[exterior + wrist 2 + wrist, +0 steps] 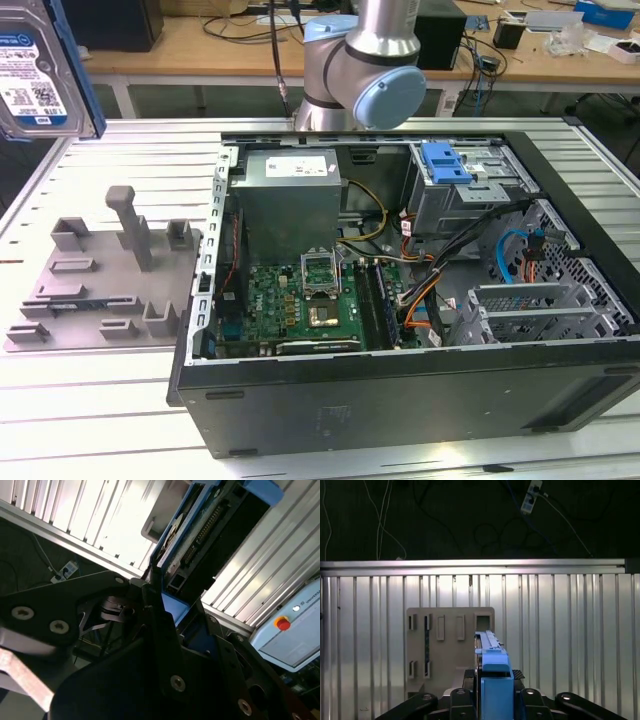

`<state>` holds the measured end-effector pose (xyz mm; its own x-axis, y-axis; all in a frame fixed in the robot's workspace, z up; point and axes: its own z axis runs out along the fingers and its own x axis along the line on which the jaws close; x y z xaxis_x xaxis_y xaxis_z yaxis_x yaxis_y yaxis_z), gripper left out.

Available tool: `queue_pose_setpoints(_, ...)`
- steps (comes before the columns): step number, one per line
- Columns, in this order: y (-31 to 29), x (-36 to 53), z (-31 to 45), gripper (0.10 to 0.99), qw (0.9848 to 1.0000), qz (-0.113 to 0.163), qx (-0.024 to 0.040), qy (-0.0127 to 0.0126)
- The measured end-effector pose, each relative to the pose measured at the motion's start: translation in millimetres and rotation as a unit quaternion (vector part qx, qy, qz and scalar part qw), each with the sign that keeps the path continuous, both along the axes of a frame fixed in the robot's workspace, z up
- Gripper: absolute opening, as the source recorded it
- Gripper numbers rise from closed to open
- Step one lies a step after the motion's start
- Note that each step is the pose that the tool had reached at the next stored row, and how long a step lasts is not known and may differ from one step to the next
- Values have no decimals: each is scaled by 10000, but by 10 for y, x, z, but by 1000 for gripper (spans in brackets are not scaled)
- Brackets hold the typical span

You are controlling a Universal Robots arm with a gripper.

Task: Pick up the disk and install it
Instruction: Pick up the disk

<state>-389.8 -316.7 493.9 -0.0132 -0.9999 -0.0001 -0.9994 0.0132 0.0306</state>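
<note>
The disk [35,70], a silver drive with a blue-and-white label and a blue rail, hangs high at the exterior view's far left, well above the table. In the first wrist view the disk [490,647] stands edge-on between the black fingers [461,696], and my gripper [495,692] is shut on its blue carrier. The second wrist view shows the disk [197,535] from its connector side, clamped in my gripper [165,605]. It hangs above the grey fixture plate [450,640], apart from it.
The grey fixture plate [110,280] with upright pegs lies on the slatted table [120,420]. An open computer case [400,400] takes up the exterior view's right, with a blue bracket [445,162] at its drive bay. The arm [365,70] rises behind the case. A pendant [290,630] lies nearby.
</note>
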Motion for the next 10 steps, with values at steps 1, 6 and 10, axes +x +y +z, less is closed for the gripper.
queue_pose_setpoints(1, -4, 19, 0, 369, 10000, -3, -2, 1)
queue_pose_setpoints(6, -32, 110, 1, 369, 10000, -12, -19, 10)
queue_pose_setpoints(10, -101, 164, 0, 369, 10000, -12, -27, 16)
